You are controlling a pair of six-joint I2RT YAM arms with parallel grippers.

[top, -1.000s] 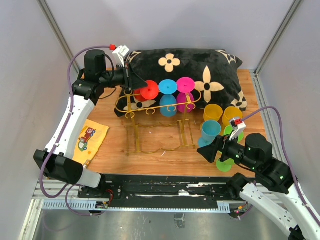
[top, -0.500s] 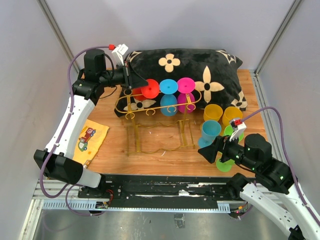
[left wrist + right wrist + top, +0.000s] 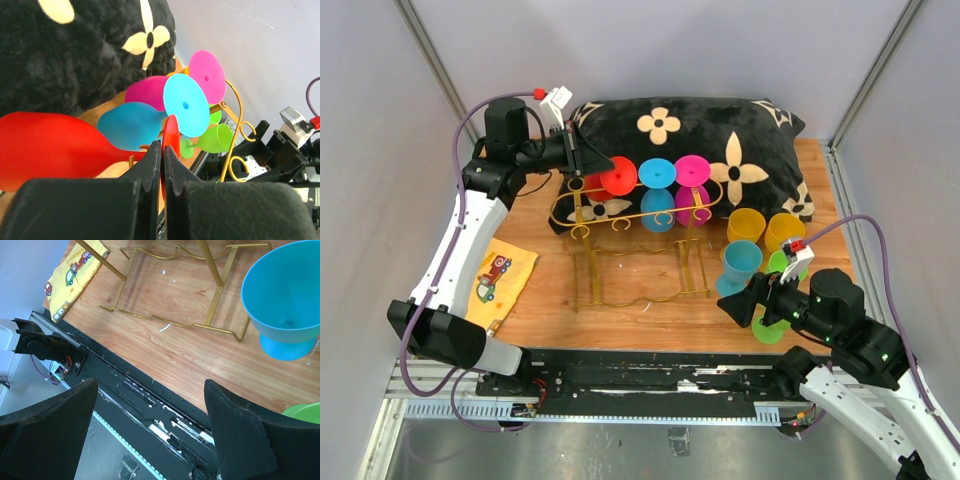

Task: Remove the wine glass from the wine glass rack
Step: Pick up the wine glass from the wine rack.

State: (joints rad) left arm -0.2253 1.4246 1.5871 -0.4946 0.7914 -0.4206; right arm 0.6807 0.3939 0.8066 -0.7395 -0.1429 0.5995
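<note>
I have the left gripper (image 3: 582, 166) up in the upper left of the overhead view, at the left end of the wine glass rack (image 3: 638, 214). Its jaws are squeezed together on the stem of the red wine glass (image 3: 618, 180). In the left wrist view the two black fingers (image 3: 150, 167) nearly meet, with the red bowl spreading out to the left of them and the red foot edge-on just to the right. The red glass sits in the rack's rails, first in a row of three. The blue glass (image 3: 657, 176) comes next and the pink glass (image 3: 691, 170) after it, all with their round feet turned towards the overhead camera. Behind the row lies a black cushion (image 3: 740, 135) with cream flowers. The rack's gold base frame rests on the wooden table (image 3: 550, 300) near the centre of the frame. My right gripper (image 3: 734, 305) is at the lower right, jaws spread wide and holding nothing, above the table's near edge. A blue cup (image 3: 741, 262) stands just beyond it, with two yellow cups (image 3: 746, 225) further back and a green glass (image 3: 769, 331) partly hidden under the arm. A yellow cloth (image 3: 500, 276) lies at the lower left.
</note>
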